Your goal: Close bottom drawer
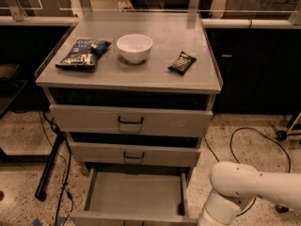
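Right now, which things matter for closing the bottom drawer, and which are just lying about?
Job: bottom drawer, pulled out; robot arm, lower right; pincer out of view.
Lying about: blue chip bag, white bowl, dark snack packet, all on the cabinet top.

Only the white arm [265, 188] shows, down in the bottom right corner. A fat link comes in from the right edge, bends at a rounded elbow [230, 175], then drops straight out the bottom edge. The gripper is out of frame, probably somewhere below that edge.
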